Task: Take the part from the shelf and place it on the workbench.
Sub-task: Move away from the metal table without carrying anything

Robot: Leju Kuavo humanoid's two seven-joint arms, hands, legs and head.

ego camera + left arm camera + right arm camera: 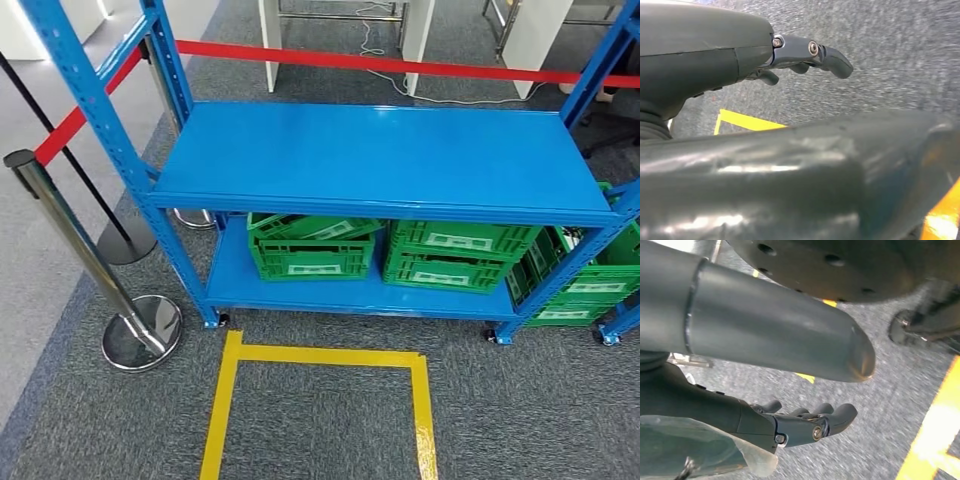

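Observation:
A blue metal shelf (377,160) stands in front of me in the head view. Its lower board carries four green crates (311,250) (453,255) in two stacks. More green crates stand at the right end with something dark inside; I cannot make out a part. My left hand (715,65) hangs over grey carpet, its fingers (828,57) stretched out away from the thick thumb (791,175), nothing in it. My right hand (753,422) also hangs over the carpet, with its fingers (828,422) apart from the thumb (772,330) and holding nothing.
Two chrome stanchions (143,335) (124,240) stand left of the shelf, and a red belt (377,63) runs behind it. A yellow tape square (324,355) marks the carpet before the shelf. White table legs (269,40) stand at the back.

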